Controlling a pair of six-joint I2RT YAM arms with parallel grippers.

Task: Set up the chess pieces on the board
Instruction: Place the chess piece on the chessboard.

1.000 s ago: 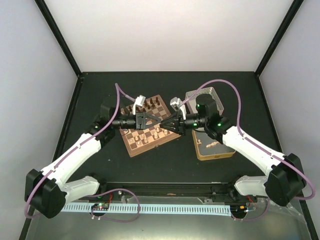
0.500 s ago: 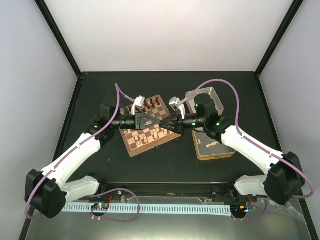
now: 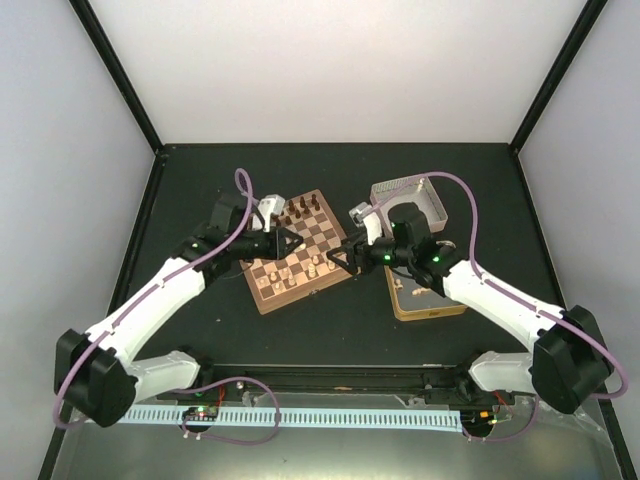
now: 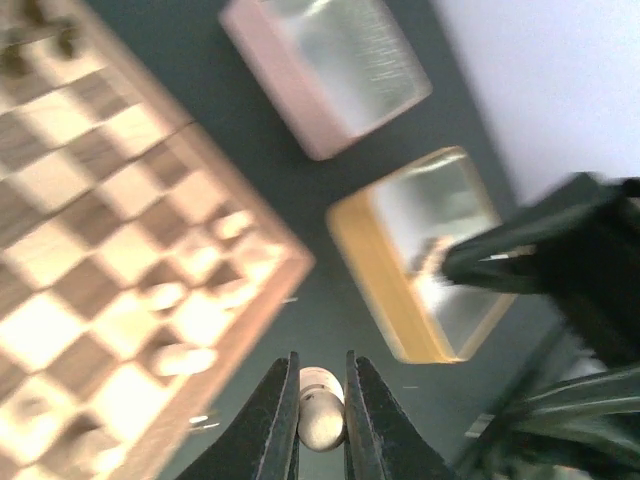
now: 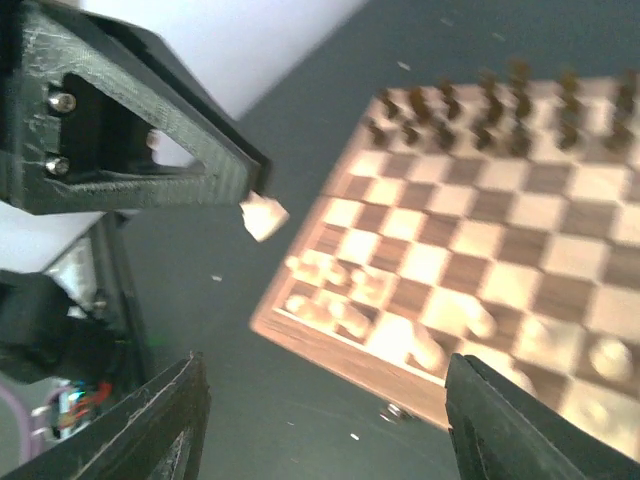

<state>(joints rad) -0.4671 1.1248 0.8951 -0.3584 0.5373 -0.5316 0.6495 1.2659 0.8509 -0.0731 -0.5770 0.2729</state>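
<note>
The board (image 3: 318, 233) lies at the table's centre, with dark pieces (image 3: 298, 212) along its far rows and several pale chess pieces (image 3: 300, 268) near its front edge. My left gripper (image 3: 289, 243) hangs over the board's middle. In the left wrist view that gripper (image 4: 321, 372) is shut on one small pale chess piece (image 4: 321, 418), above the dark table beside the board (image 4: 110, 250). My right gripper (image 3: 339, 259) hovers at the board's right edge. Its jaws (image 5: 320, 420) stand wide open with nothing between them. The held piece (image 5: 263, 215) shows in the right wrist view too.
A gold rectangular tin (image 3: 445, 302) with a few pale pieces inside lies right of the board, partly under the right arm. A pinkish-silver square lid (image 3: 428, 193) sits behind it. Black frame bars edge the dark table (image 3: 190, 190).
The two grippers met tip to tip over the board's right side. The right gripper has opened and drawn back; the left has pulled away leftward with the pale piece in its jaws.
</note>
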